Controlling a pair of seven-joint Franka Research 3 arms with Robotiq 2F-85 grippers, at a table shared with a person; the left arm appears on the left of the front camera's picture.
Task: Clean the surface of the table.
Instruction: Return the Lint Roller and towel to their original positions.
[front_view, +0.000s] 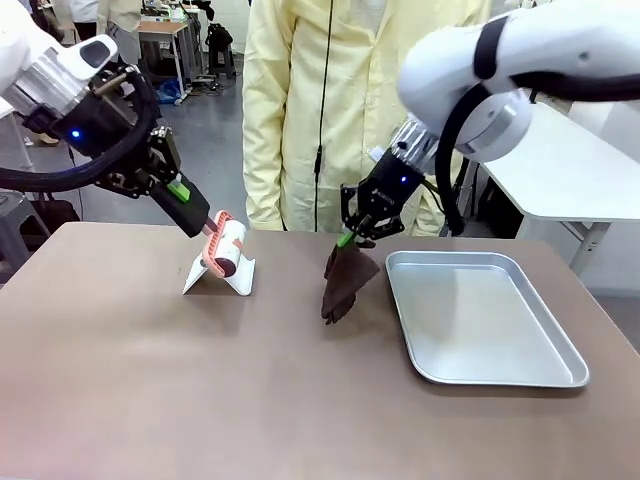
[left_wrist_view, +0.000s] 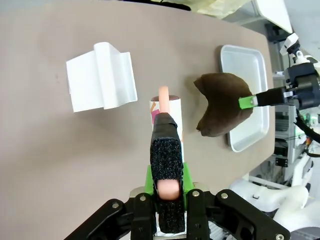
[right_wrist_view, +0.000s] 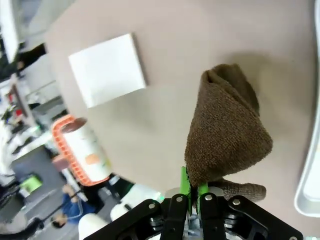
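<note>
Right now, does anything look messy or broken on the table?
Nothing stands out. The table shows no spill or damage. The left gripper holds a lint roller just above its white stand, the right gripper dangles a brown cloth, and the metal tray lies flat.

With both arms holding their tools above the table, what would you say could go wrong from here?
The brown cloth hangs from just a corner in the right gripper, so it might slip out during wiping. The left gripper holds the lint roller right above its white stand; lowering could knock the stand. The cloth also hangs beside the metal tray and may catch its rim.
</note>
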